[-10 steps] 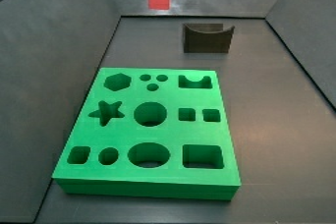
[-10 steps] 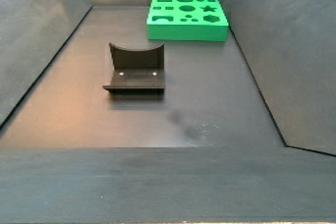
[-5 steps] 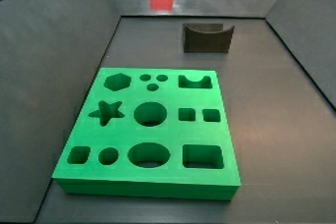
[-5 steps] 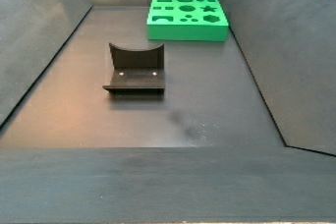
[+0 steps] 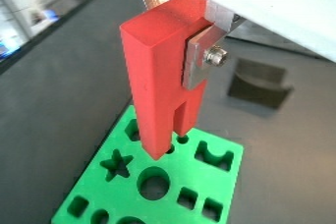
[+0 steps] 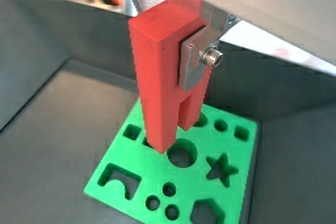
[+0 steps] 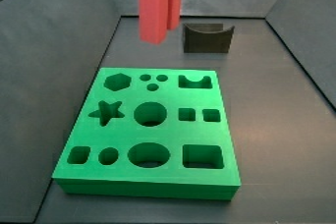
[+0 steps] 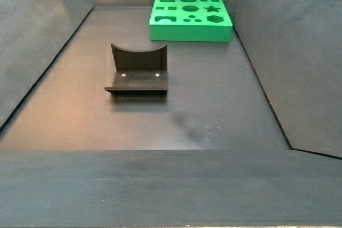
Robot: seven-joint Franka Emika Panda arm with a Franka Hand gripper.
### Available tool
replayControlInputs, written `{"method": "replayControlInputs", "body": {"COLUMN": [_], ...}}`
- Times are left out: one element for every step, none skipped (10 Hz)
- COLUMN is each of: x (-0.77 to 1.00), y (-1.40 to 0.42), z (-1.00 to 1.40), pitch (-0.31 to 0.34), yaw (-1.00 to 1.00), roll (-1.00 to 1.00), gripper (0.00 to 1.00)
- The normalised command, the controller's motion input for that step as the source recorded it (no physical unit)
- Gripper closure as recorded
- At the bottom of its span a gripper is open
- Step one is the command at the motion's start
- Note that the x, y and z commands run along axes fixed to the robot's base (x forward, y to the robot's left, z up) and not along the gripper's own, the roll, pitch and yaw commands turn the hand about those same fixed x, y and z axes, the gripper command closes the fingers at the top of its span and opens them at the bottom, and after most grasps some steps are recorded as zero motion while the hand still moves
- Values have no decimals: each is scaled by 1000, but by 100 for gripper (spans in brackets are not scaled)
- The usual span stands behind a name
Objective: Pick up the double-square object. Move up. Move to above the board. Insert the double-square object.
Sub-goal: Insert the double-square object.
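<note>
The double-square object (image 5: 160, 71) is a tall red block, slotted at its lower end into two prongs. My gripper (image 5: 165, 53) is shut on its upper part, and one silver finger (image 5: 199, 57) presses flat against its side. In both wrist views the object (image 6: 163, 71) hangs upright in my gripper (image 6: 168, 57), with its prongs over the bright green board (image 5: 89, 191) and not touching it. In a side view the object (image 7: 160, 7) hangs clear above the board (image 7: 132, 174), near its far end. The gripper is out of frame in both side views.
The dark fixture (image 7: 207, 37) stands on the floor beyond the board's far end, and shows as a bracket with a curved top on a base plate, the fixture (image 8: 138, 70). Sloping dark walls close in the floor on both sides. The board (image 8: 191, 19) lies at the far end there.
In a side view the red object has come lower and looms larger, from a short stub at the top edge to a long bar near the board's far end.
</note>
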Motion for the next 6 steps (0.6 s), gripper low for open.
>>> {"method": "replayControlInputs", "body": {"x": [0,14,23,20,14,20], "y": [-54,-29,-31,-29,-29,-31], "z": [-271,-71,-43,-51,-51,-40], "pitch": [-4,-21,-3,-3,-9,0], "yaw": [-1000,-1000,-1000,-1000,-1000,-1000], "roll": [0,-66,-71,-70,-69,-70], "gripper": [100,100,100,100,100,100]}}
